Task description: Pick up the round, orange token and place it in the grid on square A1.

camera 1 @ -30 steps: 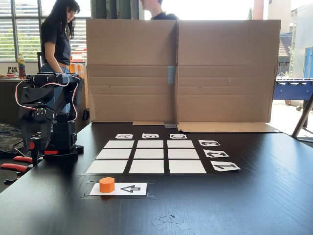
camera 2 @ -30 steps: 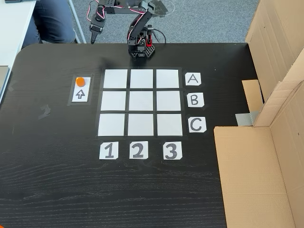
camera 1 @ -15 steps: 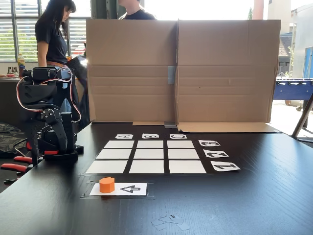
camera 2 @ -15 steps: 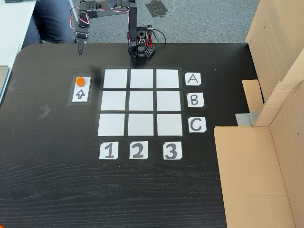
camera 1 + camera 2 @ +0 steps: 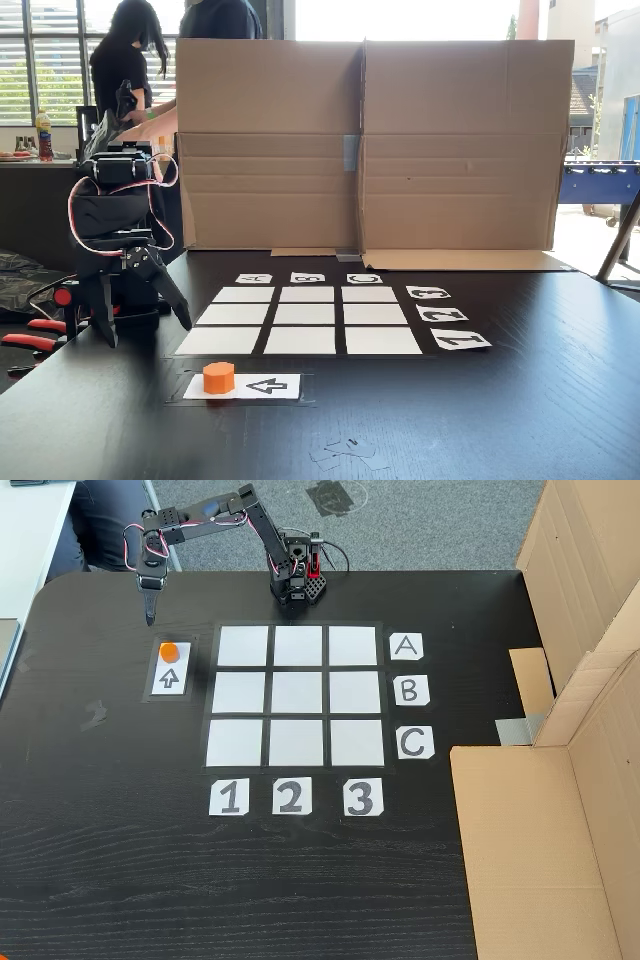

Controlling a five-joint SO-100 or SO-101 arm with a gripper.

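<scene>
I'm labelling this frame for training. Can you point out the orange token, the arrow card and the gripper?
token (image 5: 170,652), top-down fixed view, on its orange top face.
arrow card (image 5: 268,386), low fixed view, on the printed arrow.
gripper (image 5: 149,616), top-down fixed view, at the fingertips.

Token (image 5: 218,377): small bright orange short cylinder with faceted sides, standing flat on one end of the white arrow card (image 5: 169,679), outside the grid, just beside its row-A corner in the overhead-looking fixed view (image 5: 170,651). Grid (image 5: 296,695): nine blank white rectangles, three by three, split by thin black gaps, flat on the table. Square A1 (image 5: 243,646): blank, unoccupied, the grid cell nearest the arrow card.
</scene>
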